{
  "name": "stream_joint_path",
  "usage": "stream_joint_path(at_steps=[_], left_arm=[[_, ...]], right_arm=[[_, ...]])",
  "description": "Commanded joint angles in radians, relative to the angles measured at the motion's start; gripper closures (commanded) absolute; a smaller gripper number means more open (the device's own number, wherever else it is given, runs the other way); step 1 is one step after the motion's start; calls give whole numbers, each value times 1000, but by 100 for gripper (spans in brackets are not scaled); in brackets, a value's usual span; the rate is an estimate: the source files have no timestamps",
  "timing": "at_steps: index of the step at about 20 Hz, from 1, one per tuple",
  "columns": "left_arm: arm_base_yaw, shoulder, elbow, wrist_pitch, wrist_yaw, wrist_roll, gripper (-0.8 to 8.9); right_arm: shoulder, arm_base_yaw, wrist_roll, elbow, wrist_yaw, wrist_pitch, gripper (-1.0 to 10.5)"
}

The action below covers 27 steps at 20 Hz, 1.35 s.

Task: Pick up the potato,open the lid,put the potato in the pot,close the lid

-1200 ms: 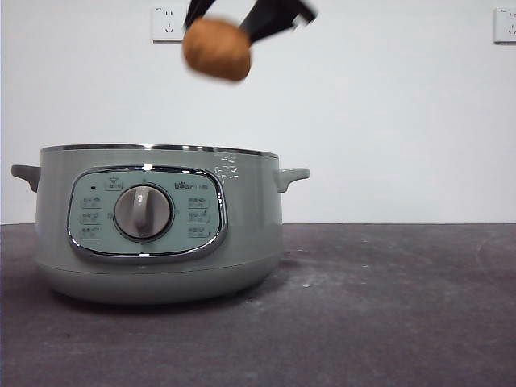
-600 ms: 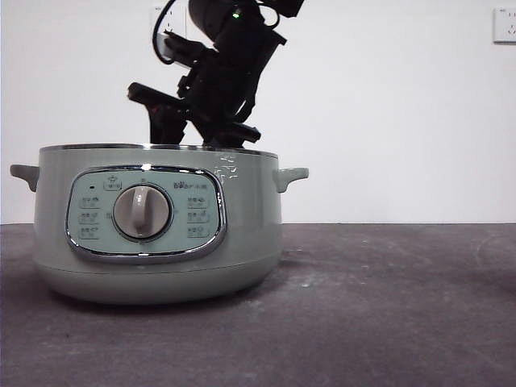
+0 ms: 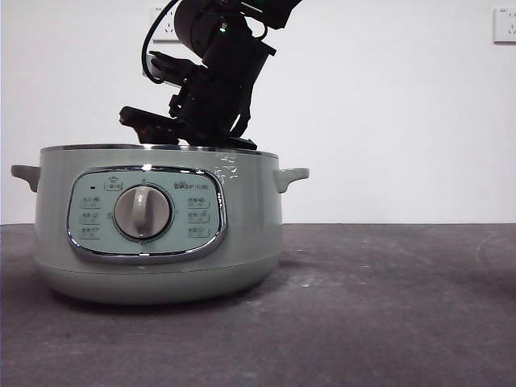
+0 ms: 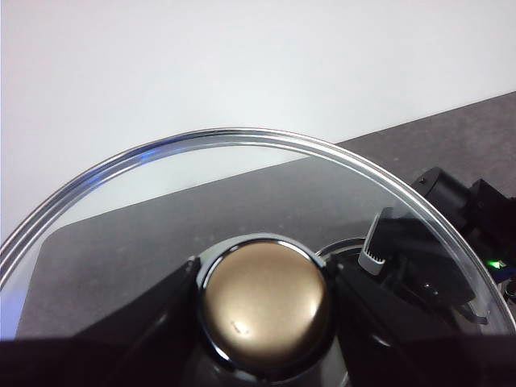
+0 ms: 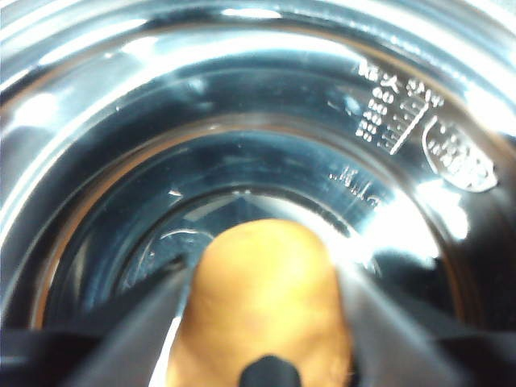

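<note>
The pale sage-green pot (image 3: 161, 234) stands open on the left of the dark table, its dial facing the front camera. The right arm (image 3: 214, 89) reaches down from above into it, and its jaws are hidden behind the rim there. In the right wrist view, my right gripper (image 5: 260, 270) is opening to let go of the orange-brown potato (image 5: 262, 298) inside the shiny steel bowl (image 5: 242, 121). My left gripper (image 4: 262, 298) is shut on the knob (image 4: 264, 310) of the clear glass lid (image 4: 161, 226), held away from the pot. The knob looks golden-brown here.
The dark table (image 3: 387, 306) stretches right of the pot. Two wall sockets (image 3: 168, 24) (image 3: 505, 24) sit on the white wall behind. Through the held lid, part of the right arm (image 4: 451, 242) shows.
The right gripper has come down from above the pot into it, carrying the potato out of the front view. Over the last half second the arm has sunk a little lower.
</note>
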Motion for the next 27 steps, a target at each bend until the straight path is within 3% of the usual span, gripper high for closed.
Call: stream_joint_path(at_steps=[1, 4, 9, 11, 18, 27], left_arm=[[2, 2, 10, 40, -5, 11, 822], [2, 27, 9, 40, -3, 11, 822], [2, 111, 10, 48, 11, 11, 822], [2, 153, 9, 74, 78, 6, 822], [0, 344, 8, 180, 233, -42, 822], [-27, 529, -16, 291, 257, -74, 822]], right_arm=[[-5, 7, 16, -2, 3, 0, 509], [-90, 5, 17, -2, 11, -21, 510], [-328, -24, 16, -2, 279, -193, 510], [-426, -50, 36, -2, 340, -251, 510], [-712, -134, 81, -2, 343, -357, 510], [-855, -146, 84, -2, 344, -375, 510]])
